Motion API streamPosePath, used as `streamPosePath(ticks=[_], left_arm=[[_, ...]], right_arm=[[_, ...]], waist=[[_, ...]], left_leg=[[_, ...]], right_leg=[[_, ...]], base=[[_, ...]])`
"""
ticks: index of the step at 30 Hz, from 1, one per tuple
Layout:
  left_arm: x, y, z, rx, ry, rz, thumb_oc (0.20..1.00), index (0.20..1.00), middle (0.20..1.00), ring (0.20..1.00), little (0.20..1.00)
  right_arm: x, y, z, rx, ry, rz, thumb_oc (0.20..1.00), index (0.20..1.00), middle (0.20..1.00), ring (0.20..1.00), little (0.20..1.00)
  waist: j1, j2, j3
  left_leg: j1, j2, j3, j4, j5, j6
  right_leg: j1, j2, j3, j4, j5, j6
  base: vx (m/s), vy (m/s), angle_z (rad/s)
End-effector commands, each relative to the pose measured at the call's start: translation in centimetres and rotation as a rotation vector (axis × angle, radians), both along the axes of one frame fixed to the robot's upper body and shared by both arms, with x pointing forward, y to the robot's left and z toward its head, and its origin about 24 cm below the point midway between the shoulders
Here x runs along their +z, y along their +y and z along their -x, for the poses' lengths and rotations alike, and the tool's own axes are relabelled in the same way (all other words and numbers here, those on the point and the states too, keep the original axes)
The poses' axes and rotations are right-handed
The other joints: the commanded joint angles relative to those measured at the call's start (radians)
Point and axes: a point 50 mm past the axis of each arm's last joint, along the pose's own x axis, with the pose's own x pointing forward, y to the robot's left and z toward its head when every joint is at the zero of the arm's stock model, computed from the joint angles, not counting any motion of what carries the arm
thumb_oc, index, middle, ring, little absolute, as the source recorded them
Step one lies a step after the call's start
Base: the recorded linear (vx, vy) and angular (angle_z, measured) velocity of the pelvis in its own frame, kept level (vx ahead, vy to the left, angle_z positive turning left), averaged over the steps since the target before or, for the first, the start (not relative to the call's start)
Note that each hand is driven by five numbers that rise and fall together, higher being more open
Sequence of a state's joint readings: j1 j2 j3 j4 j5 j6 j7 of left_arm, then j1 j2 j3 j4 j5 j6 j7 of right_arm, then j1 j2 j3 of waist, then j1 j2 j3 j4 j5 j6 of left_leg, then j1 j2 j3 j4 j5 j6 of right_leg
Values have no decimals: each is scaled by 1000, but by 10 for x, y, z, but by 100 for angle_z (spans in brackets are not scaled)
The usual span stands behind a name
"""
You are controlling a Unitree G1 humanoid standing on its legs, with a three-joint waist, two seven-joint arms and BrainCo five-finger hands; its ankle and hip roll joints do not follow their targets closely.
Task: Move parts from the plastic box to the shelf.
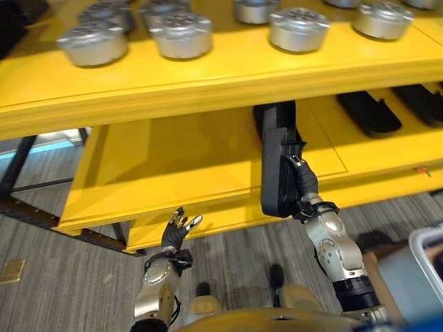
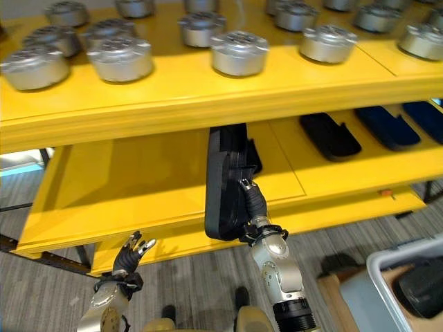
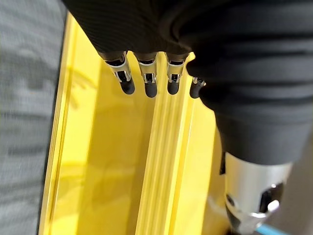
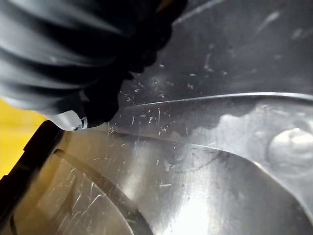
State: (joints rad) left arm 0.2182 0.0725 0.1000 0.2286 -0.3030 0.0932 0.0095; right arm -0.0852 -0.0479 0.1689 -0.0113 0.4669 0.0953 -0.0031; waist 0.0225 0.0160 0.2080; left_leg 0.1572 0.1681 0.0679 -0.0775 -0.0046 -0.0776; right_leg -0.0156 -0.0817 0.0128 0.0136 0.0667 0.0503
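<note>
From the head views I see my right hand [image 1: 304, 181] clamped on a long black part [image 2: 225, 181], its far end over the middle shelf [image 1: 173, 166]; it looks rigid and fairly heavy (lower-end grip, so top-heavy). Left wrist view: my left hand [image 3: 146, 81] hangs open, empty. Right wrist view: scuffed, slick-looking surface.

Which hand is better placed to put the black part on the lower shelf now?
The right hand. It already grips the black part at the front of the lower shelf, so it likely only needs to push in. The left hand hangs open below the shelf edge, holding nothing.
</note>
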Motion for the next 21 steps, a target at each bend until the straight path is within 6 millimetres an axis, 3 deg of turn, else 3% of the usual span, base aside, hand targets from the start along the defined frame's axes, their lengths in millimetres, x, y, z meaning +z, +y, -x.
streamPosePath(ticks=[1,11,16,21], left_arm=[[19,3,-12,1,-118,-35,1000,1000,1000,1000,1000],[14,-2,-10,-14,-98,-15,1000,1000,1000,1000,1000],[20,-2,-17,-33,-126,-31,1000,1000,1000,1000,1000],[34,-8,-30,-65,-189,-35,1000,1000,1000,1000,1000]], right_arm=[[42,15,-12,48,-194,-81,200,200,200,200,200],[46,50,-31,158,-167,-26,200,200,200,200,200],[63,64,-49,158,-200,6,200,200,200,200,200],[94,64,-67,98,-268,31,200,200,200,200,200]], waist=[[-13,15,0],[52,-4,37],[95,-13,105],[112,2,202]], left_leg=[[15,19,22,-10,77,38],[13,-9,28,-10,91,24],[-5,-6,27,-5,104,17],[-36,-6,18,22,110,9]], right_leg=[[96,-20,-13,-28,33,-35],[116,-46,-46,-28,26,-18],[106,-42,-56,-9,21,-11],[82,-41,-58,31,20,-8]], base=[[24,97,4],[39,96,1],[-25,6,5],[-54,14,11]])
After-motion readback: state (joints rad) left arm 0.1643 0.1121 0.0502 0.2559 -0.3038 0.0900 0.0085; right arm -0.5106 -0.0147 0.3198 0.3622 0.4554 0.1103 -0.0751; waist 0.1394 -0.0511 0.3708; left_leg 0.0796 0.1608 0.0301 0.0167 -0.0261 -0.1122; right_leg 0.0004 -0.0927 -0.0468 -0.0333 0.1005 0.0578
